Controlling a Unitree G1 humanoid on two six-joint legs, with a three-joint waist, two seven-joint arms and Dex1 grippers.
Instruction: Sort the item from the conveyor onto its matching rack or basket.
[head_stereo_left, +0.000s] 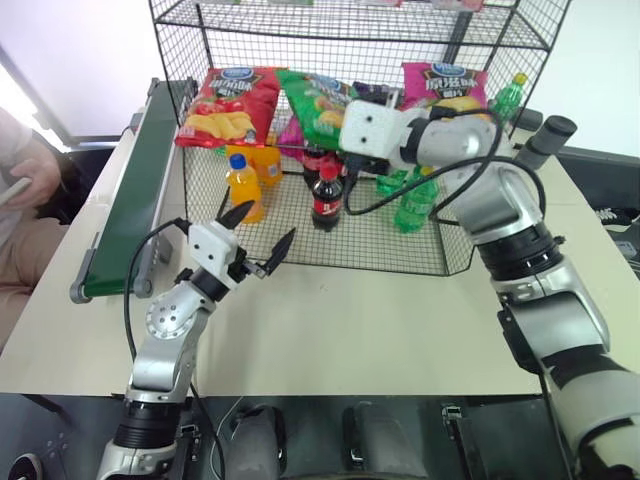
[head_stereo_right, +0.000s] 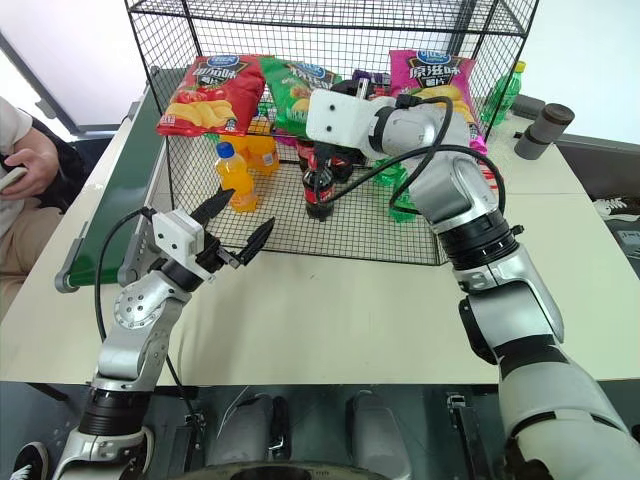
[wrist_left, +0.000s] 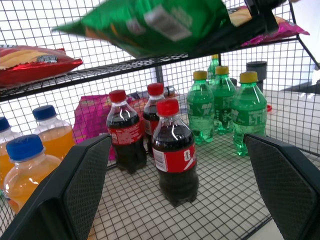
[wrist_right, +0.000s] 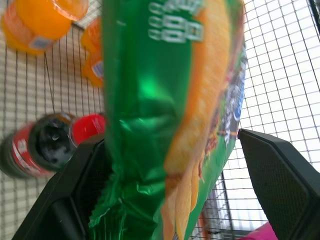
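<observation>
Chip bag (head_stereo_left: 318, 108) at rack (head_stereo_left: 300, 240) shelf — between red bag (head_stereo_left: 225, 105) and pink bag (head_stereo_left: 445, 85).
My right tool (wrist_right: 170, 200) stands wide around its crimped end; left tool (head_stereo_left: 258, 240) spread, empty over counter (head_stereo_left: 350, 320). Light, slick, crushable — I'd pinch the seam, never the belly.

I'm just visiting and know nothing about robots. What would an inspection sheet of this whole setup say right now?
Surface: pale table, bare in front of the rack.
Job's things: green chip bag on the black wire rack shelf, between the red bag and pink bag; dark-green conveyor carries nothing.
Clutter: orange soda bottles, cola bottles, green bottles on the rack floor.
Grippers: left gripper jaws open, empty; right gripper jaws wide around the green bag.
Cables: black cable along the right arm.
Surroundings: seated person beside the conveyor.
</observation>
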